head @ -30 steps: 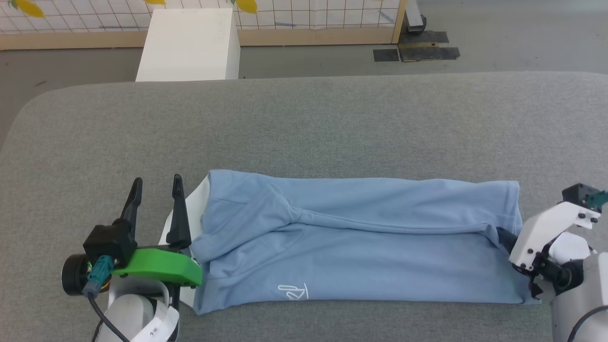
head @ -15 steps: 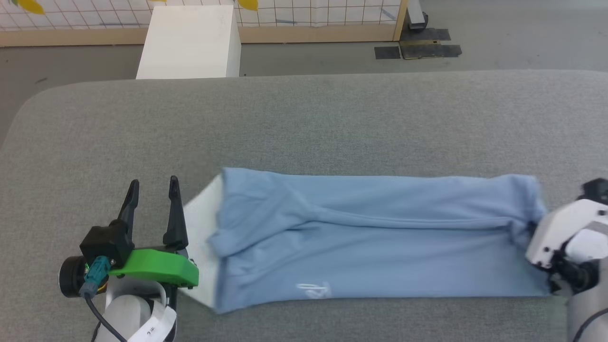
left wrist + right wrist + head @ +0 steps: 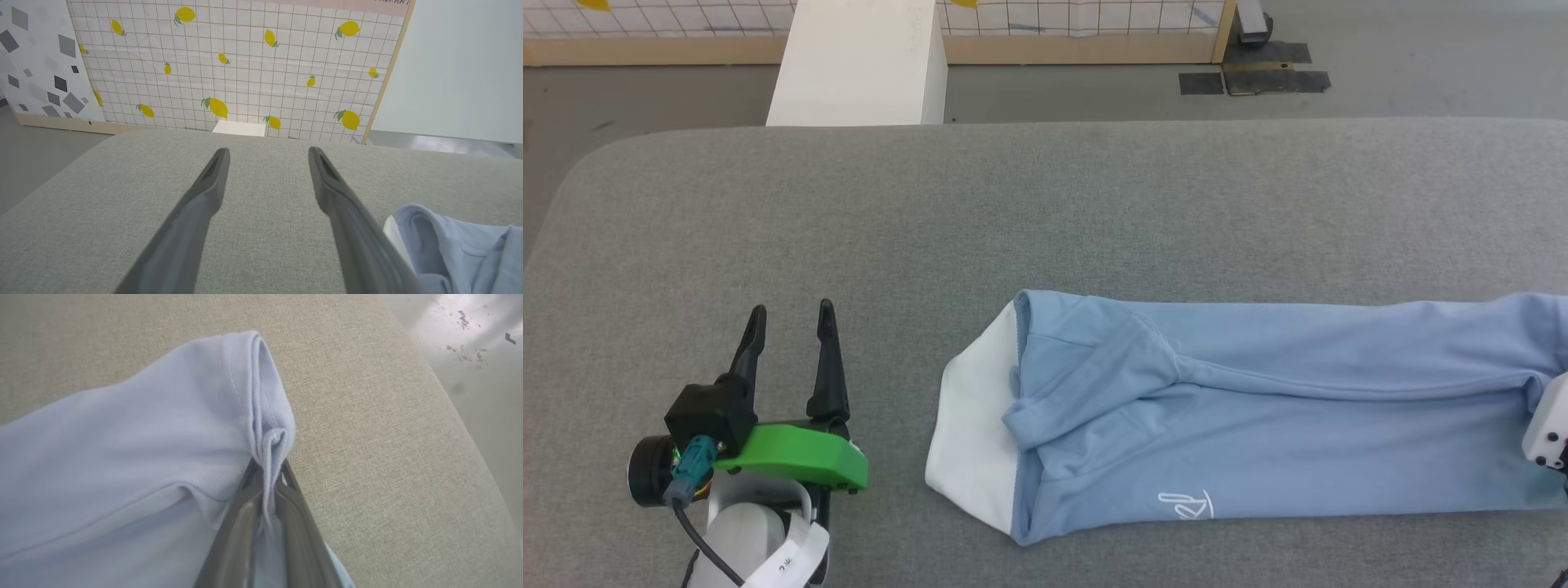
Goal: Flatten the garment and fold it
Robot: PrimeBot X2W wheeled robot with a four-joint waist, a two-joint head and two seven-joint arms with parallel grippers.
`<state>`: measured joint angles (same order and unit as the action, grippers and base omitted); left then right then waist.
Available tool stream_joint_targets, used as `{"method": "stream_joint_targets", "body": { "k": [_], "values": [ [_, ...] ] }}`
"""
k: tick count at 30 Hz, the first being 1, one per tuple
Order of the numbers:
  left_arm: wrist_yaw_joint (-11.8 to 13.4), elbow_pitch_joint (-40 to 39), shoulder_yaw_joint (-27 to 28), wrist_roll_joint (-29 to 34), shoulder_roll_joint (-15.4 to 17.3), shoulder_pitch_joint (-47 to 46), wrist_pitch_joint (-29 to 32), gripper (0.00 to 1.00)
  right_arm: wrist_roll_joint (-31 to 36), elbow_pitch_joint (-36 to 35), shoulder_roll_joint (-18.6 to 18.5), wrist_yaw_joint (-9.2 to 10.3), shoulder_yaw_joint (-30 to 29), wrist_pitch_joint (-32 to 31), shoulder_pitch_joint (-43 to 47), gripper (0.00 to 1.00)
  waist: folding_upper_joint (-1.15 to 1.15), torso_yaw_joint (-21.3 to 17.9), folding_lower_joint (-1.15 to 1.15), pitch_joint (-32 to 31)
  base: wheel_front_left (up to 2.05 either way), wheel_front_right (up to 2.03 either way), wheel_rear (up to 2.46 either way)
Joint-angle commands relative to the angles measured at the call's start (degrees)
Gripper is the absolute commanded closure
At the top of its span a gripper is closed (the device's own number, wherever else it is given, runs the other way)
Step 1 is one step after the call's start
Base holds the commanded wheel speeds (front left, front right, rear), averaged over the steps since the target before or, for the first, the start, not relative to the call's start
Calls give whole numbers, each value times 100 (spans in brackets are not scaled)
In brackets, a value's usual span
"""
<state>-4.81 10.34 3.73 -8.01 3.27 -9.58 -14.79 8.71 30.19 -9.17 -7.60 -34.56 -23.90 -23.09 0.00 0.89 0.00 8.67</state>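
My left gripper (image 3: 792, 310) hovers over the table (image 3: 1013, 204), fingers apart and empty, well apart from the shirt (image 3: 1258, 425). The shirt lies in a long band across the table, white end (image 3: 972, 441) nearest that gripper, with a ridge (image 3: 1339, 371) running along it. My right gripper (image 3: 267, 473) is clamped on the bunched hem (image 3: 265, 428). I judge I should draw the shirt to the right by the held hem, then let go.

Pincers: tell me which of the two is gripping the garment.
The right pincer, shut on the bunched hem of the garment. The left pincer is open and empty over the grey table, apart from the cloth.
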Motion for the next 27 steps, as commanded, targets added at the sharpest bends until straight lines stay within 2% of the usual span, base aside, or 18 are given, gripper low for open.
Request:
{"method": "stream_joint_targets", "body": {
  "k": [1, 4, 7, 9, 14, 18, 22, 27],
  "values": [
    [-26, 8, 11, 84, -32, -63, -20, 0, -4, -72, -45, 11, 79, 50, 88, 100, 0, 1, 0, -29, 0, 0, 0],
    [-30, 24, 15, 89, -34, -21, -20, 0, -148, -383, -48, 11, 476, -30, 192, 100, 0, 10, 0, -102, 0, 0, 0],
    [-34, 29, 0, 90, -35, 12, -20, 0, -480, -989, 10, 11, 1066, -448, 427, 100, 0, 31, 0, -161, 0, 0, 0],
    [-38, 34, -1, 89, -36, 30, -20, 0, -802, -1621, 39, 11, 1576, -926, 665, 100, 0, 35, 0, -198, 0, 0, 0],
    [-50, 56, -20, 102, -37, 57, -20, 0, -1539, -3711, 97, 11, 2839, -2138, 1213, 100, 0, 66, 0, -258, 0, 0, 0],
    [-57, 75, -50, 98, -38, 29, -20, 0, -1807, -4768, 21, 11, 3904, -2574, 1212, 100, 0, 104, 0, -244, 0, 0, 0],
    [-65, 72, -69, 108, -38, -27, -20, 0, -1952, -4786, -17, 11, 5001, -2556, 791, 100, 0, 130, 0, -164, 0, 0, 0],
    [-81, 70, -111, 107, -38, -144, -20, 0, -2098, -3923, 239, 11, 6023, -2141, 82, 100, 0, 198, 0, -14, 0, 0, 0]
  ]
}}
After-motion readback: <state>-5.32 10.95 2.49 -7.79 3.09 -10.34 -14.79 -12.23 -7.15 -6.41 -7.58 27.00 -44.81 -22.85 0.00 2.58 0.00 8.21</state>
